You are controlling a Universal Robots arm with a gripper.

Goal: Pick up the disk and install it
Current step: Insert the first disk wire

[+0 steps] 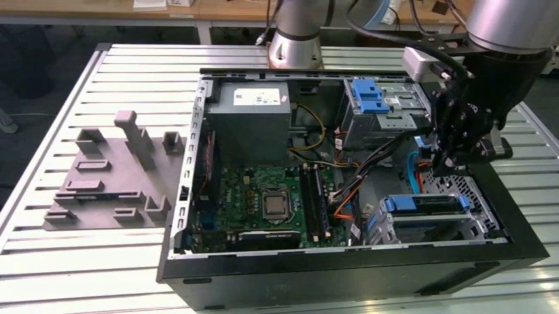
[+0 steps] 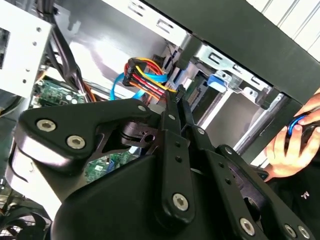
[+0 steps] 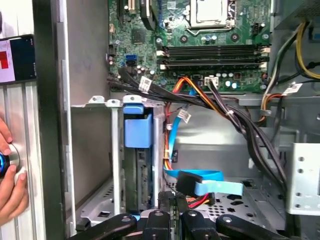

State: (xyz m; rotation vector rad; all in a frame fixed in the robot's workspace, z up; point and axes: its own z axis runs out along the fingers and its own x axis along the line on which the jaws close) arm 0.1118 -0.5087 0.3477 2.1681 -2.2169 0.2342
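Fingers [image 2: 177,100] clenched on what is most likely a cable or its connector, inside the open computer case [image 1: 524,222]. We see the disk [image 1: 425,204] seated in its lower drive bay [image 1: 485,226], just below.

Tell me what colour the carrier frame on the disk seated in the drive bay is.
Blue. The disk stands in its bay with the blue frame end showing, best seen in the first wrist view.
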